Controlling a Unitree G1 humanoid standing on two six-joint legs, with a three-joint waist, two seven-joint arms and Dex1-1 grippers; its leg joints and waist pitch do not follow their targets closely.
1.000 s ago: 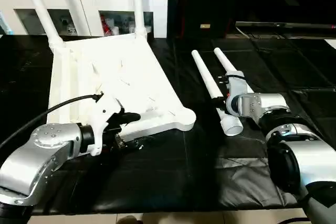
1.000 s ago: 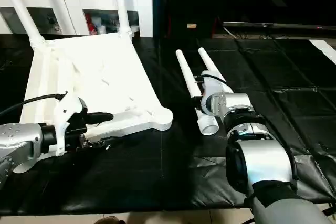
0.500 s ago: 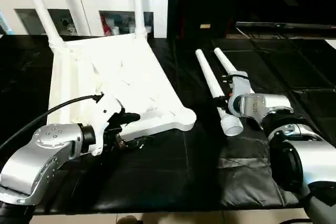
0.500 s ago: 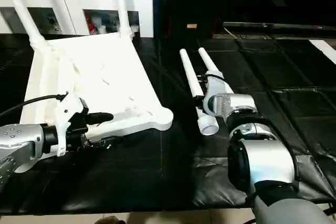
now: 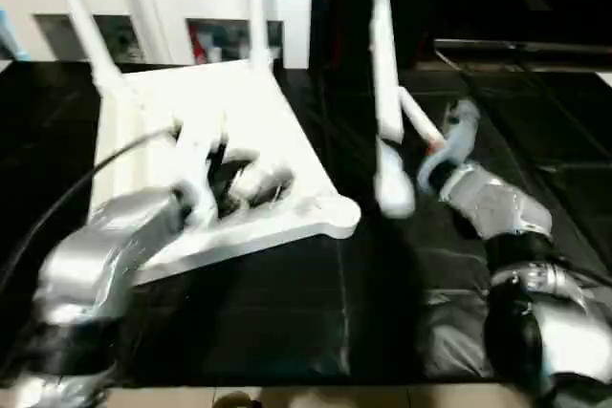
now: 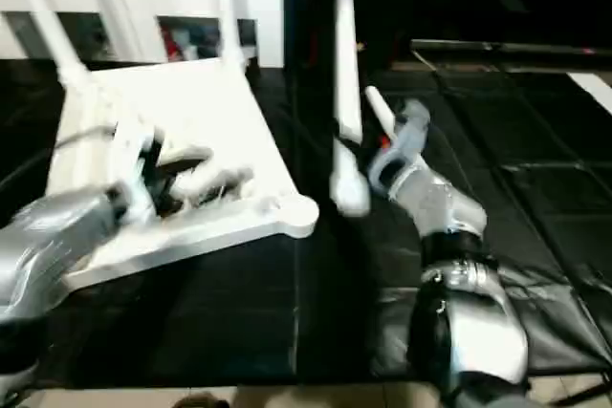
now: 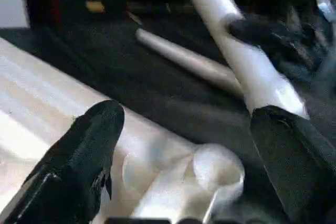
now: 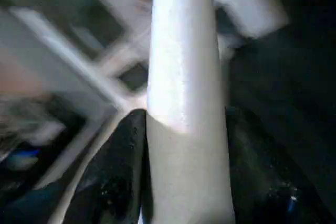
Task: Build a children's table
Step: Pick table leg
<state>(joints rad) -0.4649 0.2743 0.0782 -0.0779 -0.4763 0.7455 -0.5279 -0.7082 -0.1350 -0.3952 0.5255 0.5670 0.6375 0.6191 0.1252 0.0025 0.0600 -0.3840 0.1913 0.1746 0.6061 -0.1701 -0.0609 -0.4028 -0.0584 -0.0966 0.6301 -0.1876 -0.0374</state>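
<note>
The children's table top lies upside down on the black mat, ribbed side up. Two white legs stand in its far corners. My right gripper is shut on a third leg, held nearly upright above the mat with its thick end down. In the right wrist view the black fingers clamp that leg from both sides. A fourth leg lies on the mat behind it. My left gripper hovers open over the top's near edge, close to the near-right corner socket.
A white cabinet with glass-fronted shelves stands behind the table top. The black mat covers a table, with wrinkles near my right arm. A dark low stand runs along the far right.
My right gripper has lifted one leg off the mat and swung it nearly upright. My left gripper has risen a little further above the table top.
</note>
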